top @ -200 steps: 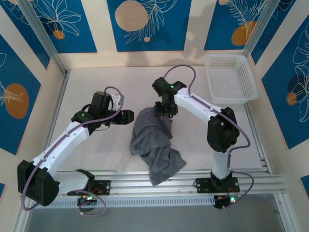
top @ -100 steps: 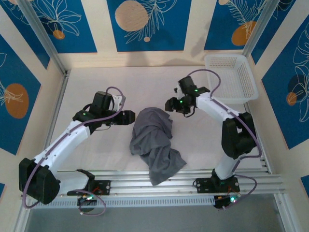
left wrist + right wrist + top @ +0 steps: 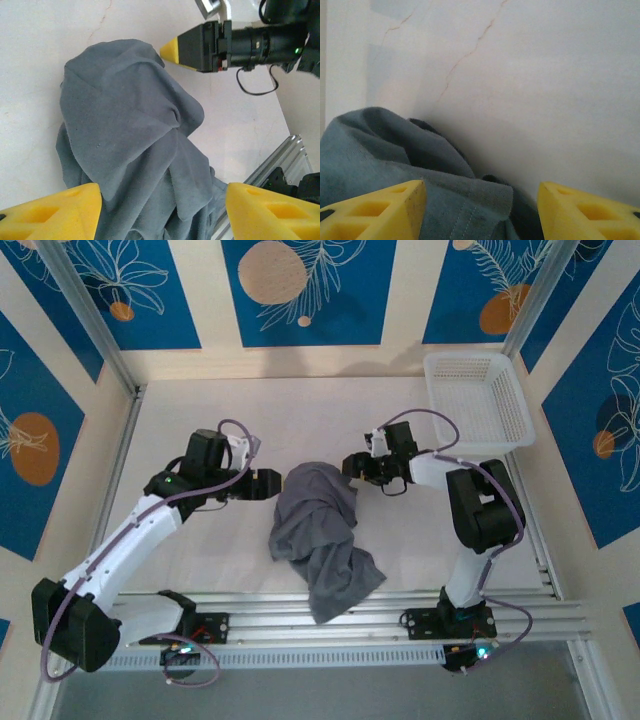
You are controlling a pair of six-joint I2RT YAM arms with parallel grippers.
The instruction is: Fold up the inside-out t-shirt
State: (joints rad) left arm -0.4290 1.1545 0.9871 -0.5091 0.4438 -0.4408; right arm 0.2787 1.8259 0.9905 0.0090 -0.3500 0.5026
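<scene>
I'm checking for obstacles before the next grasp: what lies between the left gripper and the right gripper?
The far, bunched end of the inside-out t-shirt lies between the left gripper and the right gripper, seen in the top external view.

From here I see a white mesh basket [image 3: 482, 448] at the far right of the desk [image 3: 225, 550], close to the right wall. The desk top is pale and matte; the right wrist view picks up a thin brownish hairline [image 3: 470, 55] running across it. Silver aluminium rails [image 3: 300, 625] lie along the near edge. Cream walls close the far, left and right sides, carrying blue panels [image 3: 345, 300] with white leaf outlines and orange discs [image 3: 272, 272]. I see slanted metal posts [image 3: 90, 315] rising at the far corners
</scene>
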